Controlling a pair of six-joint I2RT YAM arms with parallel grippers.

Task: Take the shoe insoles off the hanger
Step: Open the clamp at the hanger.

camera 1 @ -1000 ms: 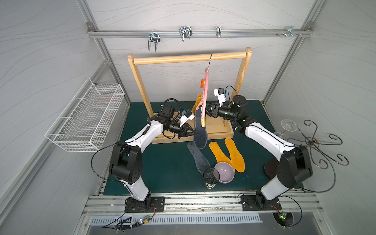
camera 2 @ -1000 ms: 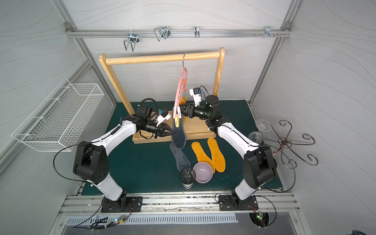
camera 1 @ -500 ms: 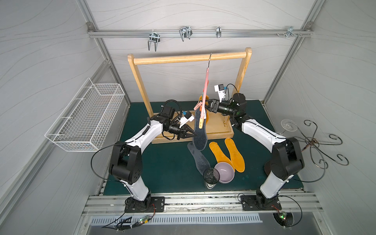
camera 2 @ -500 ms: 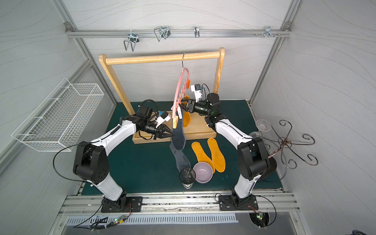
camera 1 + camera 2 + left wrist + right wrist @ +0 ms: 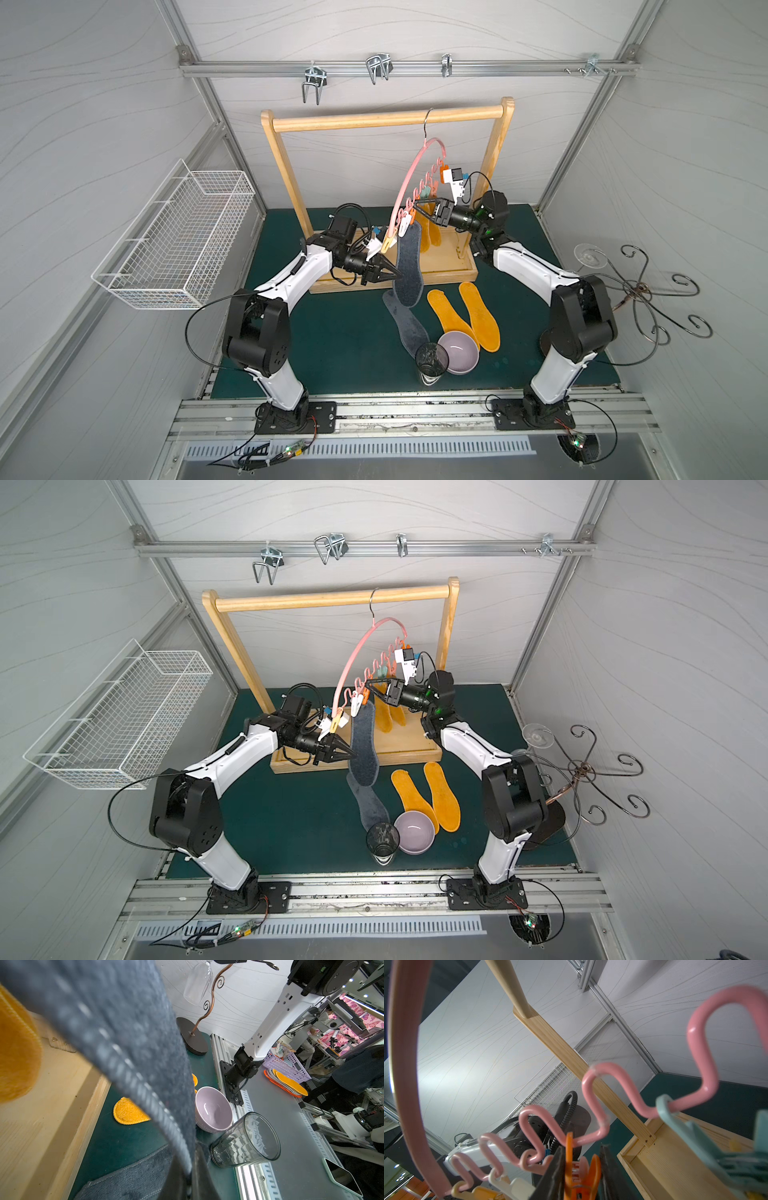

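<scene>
Green felt-like mat (image 5: pixel 332 332) under fuzzy grey insole (image 5: pixel 409 270), wavy pink hanger (image 5: pixel 403 1064)

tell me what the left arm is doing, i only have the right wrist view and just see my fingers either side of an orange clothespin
Observer: The left gripper is shut on the side edge of the hanging grey insole.
Operator: is that insole on my pin
Observer: It looks so; its top ends right at the orange clothespin.
Operator: how many are down
Observer: Three lie on the green mat: a second grey insole and two orange insoles.
</scene>
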